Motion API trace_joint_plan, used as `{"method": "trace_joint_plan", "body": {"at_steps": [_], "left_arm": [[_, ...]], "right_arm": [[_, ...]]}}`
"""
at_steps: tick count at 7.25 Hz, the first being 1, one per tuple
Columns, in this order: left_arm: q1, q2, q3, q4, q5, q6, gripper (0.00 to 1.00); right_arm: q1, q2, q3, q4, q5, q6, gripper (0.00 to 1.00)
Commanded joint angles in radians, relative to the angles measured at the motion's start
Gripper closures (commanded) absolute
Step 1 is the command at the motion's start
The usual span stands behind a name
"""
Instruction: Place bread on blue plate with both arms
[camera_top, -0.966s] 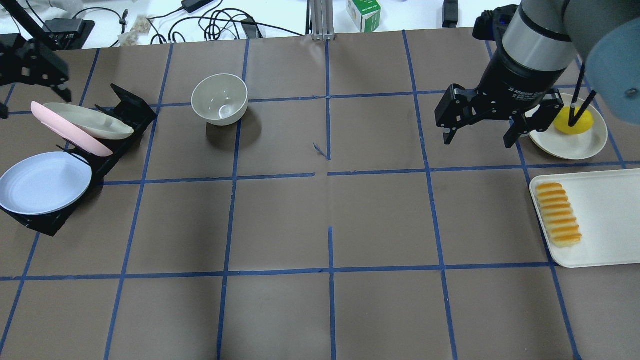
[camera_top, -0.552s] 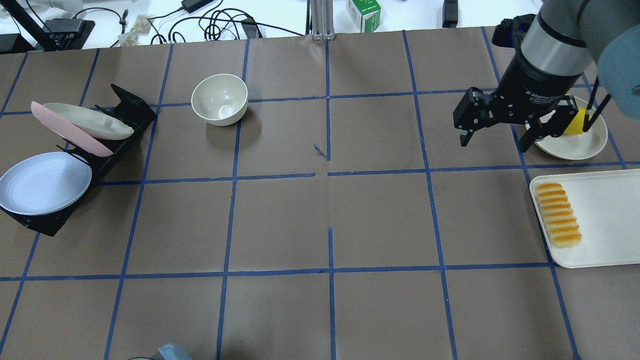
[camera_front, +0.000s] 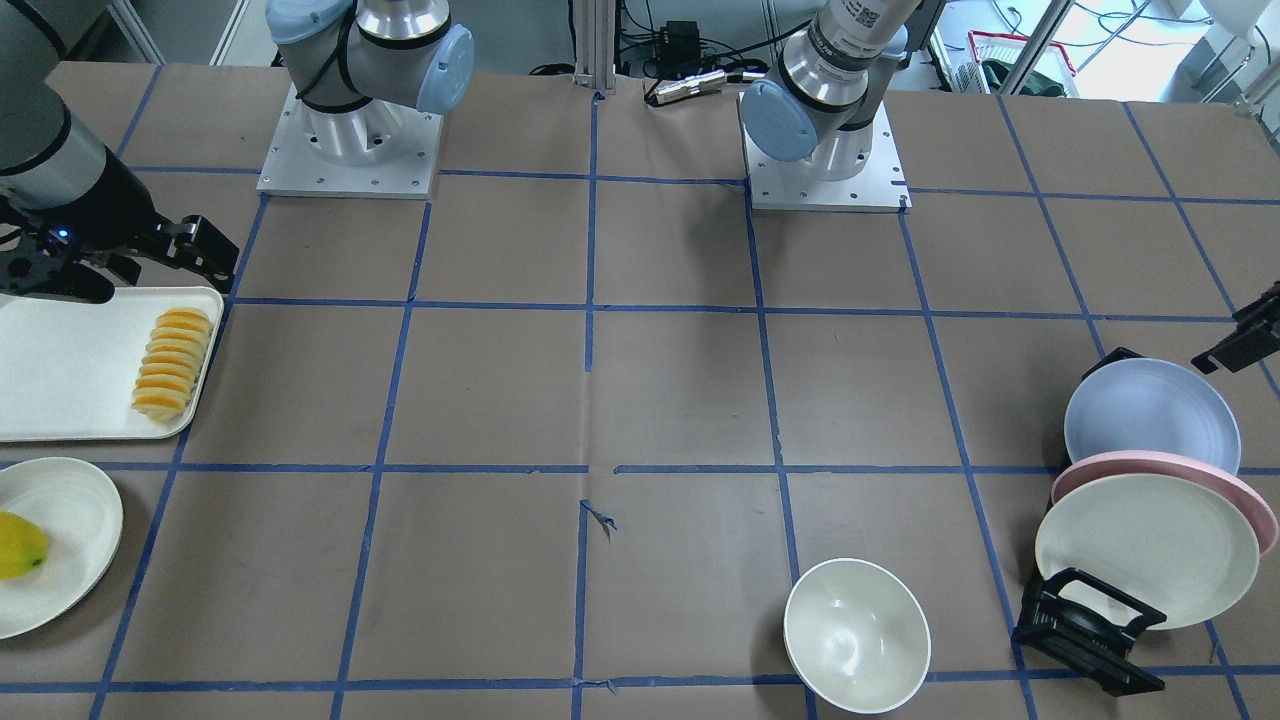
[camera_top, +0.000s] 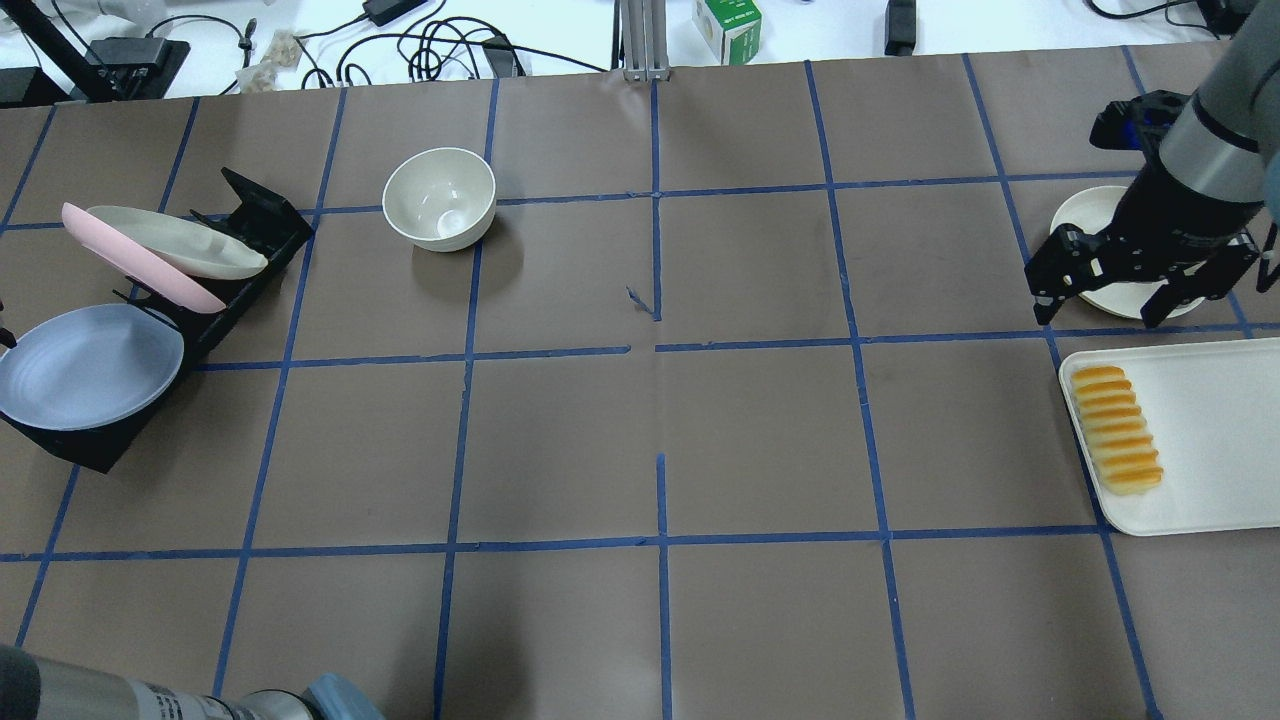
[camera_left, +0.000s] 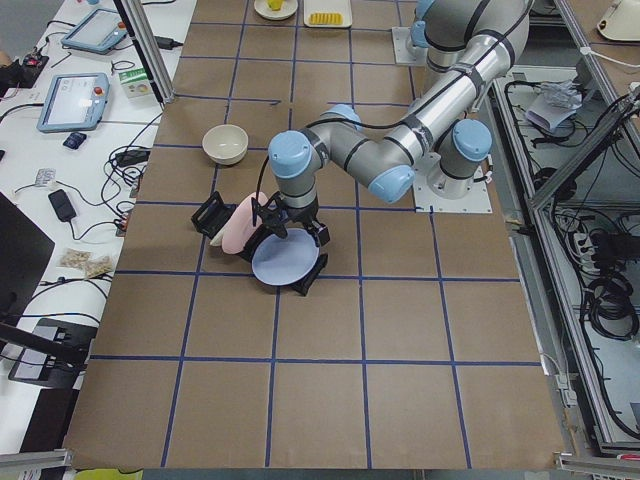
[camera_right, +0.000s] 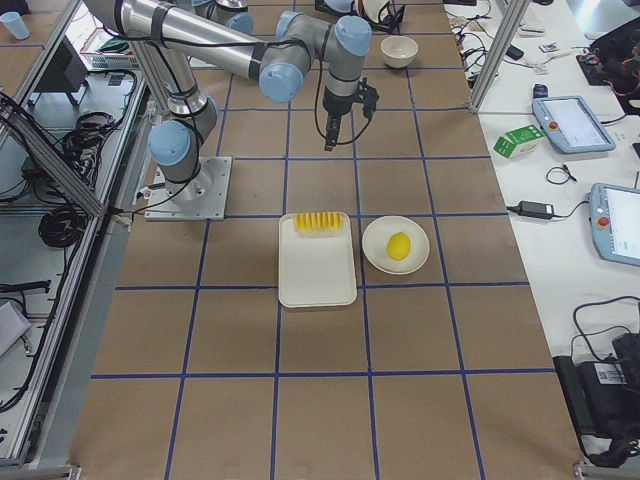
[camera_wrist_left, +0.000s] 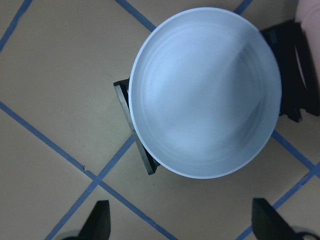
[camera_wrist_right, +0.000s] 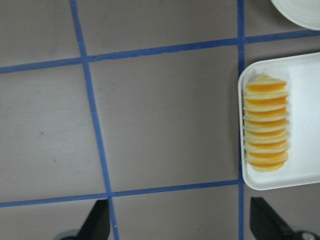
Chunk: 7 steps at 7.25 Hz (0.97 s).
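— Right pincer (camera_top: 1095, 315), overhead: I see its jaws spread, empty, covering part of one cream plate (camera_top: 1085, 212). One bread (camera_top: 1117, 430) lies on one white tray (camera_top: 1220, 490); one blue plate (camera_top: 85, 365) leans in one black rack (camera_top: 255, 215).
— And facing the robot?
— I count another cream plate (camera_front: 1145, 550) in the rack, one pink plate (camera_front: 1160, 462), one bowl (camera_front: 857, 635), and one yellow fruit (camera_front: 20, 545), which the arm hides overhead.
— The left pincer (camera_wrist_left: 180, 205)?
— Its wrist view shows it well to me: jaws wide, empty, blue plate below. The right wrist view shows the bread at the tray's edge.
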Motion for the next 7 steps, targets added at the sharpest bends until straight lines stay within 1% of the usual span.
{"method": "trace_joint_plan", "body": {"at_steps": [1, 2, 3, 4, 5, 6, 7], "left_arm": [[0.006, -0.076, -0.001, 0.067, 0.009, 0.042, 0.0], [0.006, -0.092, 0.002, 0.071, 0.043, 0.05, 0.0], [0.006, -0.112, 0.002, 0.086, 0.054, 0.052, 0.05], [0.008, -0.125, 0.002, 0.093, 0.054, 0.052, 0.07], [0.008, -0.141, 0.011, 0.094, 0.054, 0.05, 0.07], [0.011, -0.144, 0.005, 0.094, 0.066, 0.053, 0.25], [0.009, -0.147, 0.002, 0.093, 0.087, 0.052, 0.26]], "right_arm": [[-0.028, 0.02, 0.069, -0.066, -0.013, -0.056, 0.0], [-0.031, 0.047, 0.08, -0.103, -0.014, -0.061, 0.0], [-0.059, 0.053, 0.085, -0.117, -0.016, -0.112, 0.0], [-0.118, 0.067, 0.097, -0.122, -0.01, -0.164, 0.0], [-0.169, 0.096, 0.12, -0.199, -0.01, -0.215, 0.0], [-0.198, 0.137, 0.154, -0.296, -0.01, -0.261, 0.0], [-0.232, 0.174, 0.172, -0.371, -0.005, -0.286, 0.0]]}}
